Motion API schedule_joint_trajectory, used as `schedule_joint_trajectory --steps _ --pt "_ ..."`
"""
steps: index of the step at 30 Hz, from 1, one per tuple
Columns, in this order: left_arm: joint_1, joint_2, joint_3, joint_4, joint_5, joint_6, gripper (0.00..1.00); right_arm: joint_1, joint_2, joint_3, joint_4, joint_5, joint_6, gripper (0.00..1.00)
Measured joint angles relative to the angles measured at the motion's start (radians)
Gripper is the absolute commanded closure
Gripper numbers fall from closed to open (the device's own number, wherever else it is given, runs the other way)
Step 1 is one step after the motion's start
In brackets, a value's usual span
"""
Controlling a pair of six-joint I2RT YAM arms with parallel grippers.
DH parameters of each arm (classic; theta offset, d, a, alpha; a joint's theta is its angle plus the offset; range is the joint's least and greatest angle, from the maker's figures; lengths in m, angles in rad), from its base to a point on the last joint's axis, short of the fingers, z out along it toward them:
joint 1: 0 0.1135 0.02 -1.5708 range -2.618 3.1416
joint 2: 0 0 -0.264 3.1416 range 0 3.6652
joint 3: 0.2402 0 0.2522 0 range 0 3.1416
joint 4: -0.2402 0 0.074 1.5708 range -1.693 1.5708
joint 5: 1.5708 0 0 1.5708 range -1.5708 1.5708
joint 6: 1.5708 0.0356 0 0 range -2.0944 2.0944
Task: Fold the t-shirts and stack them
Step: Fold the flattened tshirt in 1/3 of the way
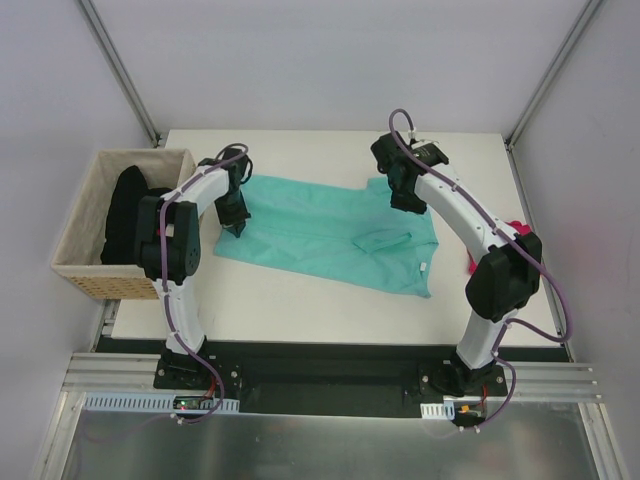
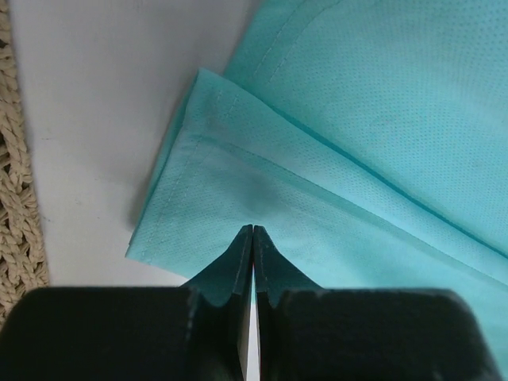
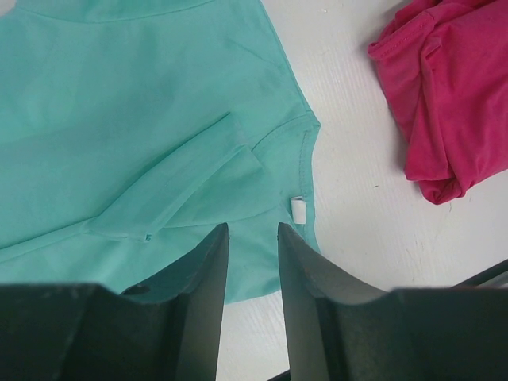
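A teal-mint t-shirt (image 1: 320,235) lies spread flat across the middle of the table. My left gripper (image 1: 236,216) is at its left edge. In the left wrist view it (image 2: 252,230) is shut, fingertips pinched together on the hemmed teal cloth (image 2: 333,159) near a corner. My right gripper (image 1: 405,195) hovers over the shirt's far right part. There it (image 3: 254,230) stands partly open above the collar with its white label (image 3: 298,209), and a sleeve is folded inward. A magenta-pink t-shirt (image 3: 448,95) lies crumpled to the right, mostly hidden behind the right arm in the top view (image 1: 516,228).
A woven basket (image 1: 85,215) (image 2: 12,198) holding dark cloth (image 1: 125,210) stands off the table's left edge; its weave shows beside the left gripper. Bare white table (image 1: 300,310) runs in front of the teal shirt. Cage walls close in the back and sides.
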Motion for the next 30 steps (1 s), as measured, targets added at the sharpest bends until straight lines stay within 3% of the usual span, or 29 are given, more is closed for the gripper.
schedule_joint_trajectory --steps 15,30 --pt "-0.005 -0.05 -0.16 0.006 0.052 -0.018 1.0 -0.006 0.0 0.0 0.001 -0.033 -0.008 0.66" --pt "-0.101 -0.182 -0.356 0.005 0.056 -0.085 1.0 -0.01 -0.008 -0.023 0.016 -0.055 -0.011 0.66"
